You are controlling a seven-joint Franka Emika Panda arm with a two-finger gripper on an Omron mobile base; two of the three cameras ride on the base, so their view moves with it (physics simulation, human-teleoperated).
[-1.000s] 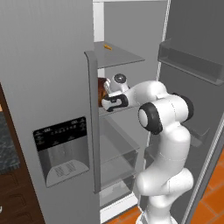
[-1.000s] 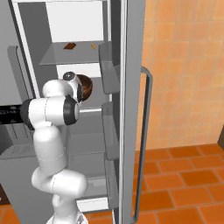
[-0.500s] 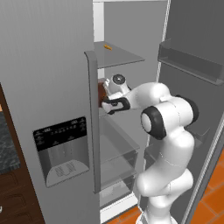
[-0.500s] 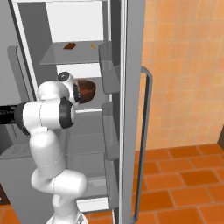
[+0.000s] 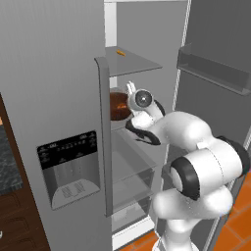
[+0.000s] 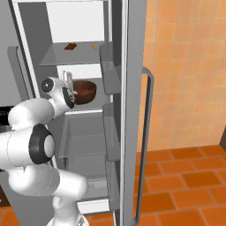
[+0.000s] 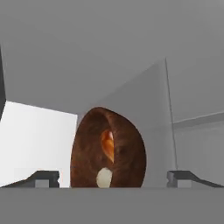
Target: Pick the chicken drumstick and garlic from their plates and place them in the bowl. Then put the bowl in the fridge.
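The dark brown bowl (image 5: 117, 105) stands on a middle glass shelf inside the open fridge (image 5: 59, 73). In the hand view the bowl (image 7: 122, 148) appears rolled on its side, with the orange-brown chicken drumstick (image 7: 107, 145) and the off-white garlic (image 7: 104, 177) inside it. My gripper (image 7: 113, 177) is open, its fingertips (image 7: 43, 177) standing wide of the bowl on both sides without touching it. From the base views the gripper (image 5: 130, 89) (image 6: 66, 76) sits just in front of the bowl (image 6: 84, 90), at its rim height. The plates are out of view.
The upper shelf holds a small orange item (image 5: 120, 52) and a brown item (image 6: 69, 46). The open right door with its bins (image 5: 211, 68) stands close on the arm's right. The door edge (image 6: 128, 88) and an orange tiled wall (image 6: 185, 66) lie beyond.
The hand has let go of the bowl and drawn back and up a little from it. The bowl stays on the shelf. The elbow has swung lower.
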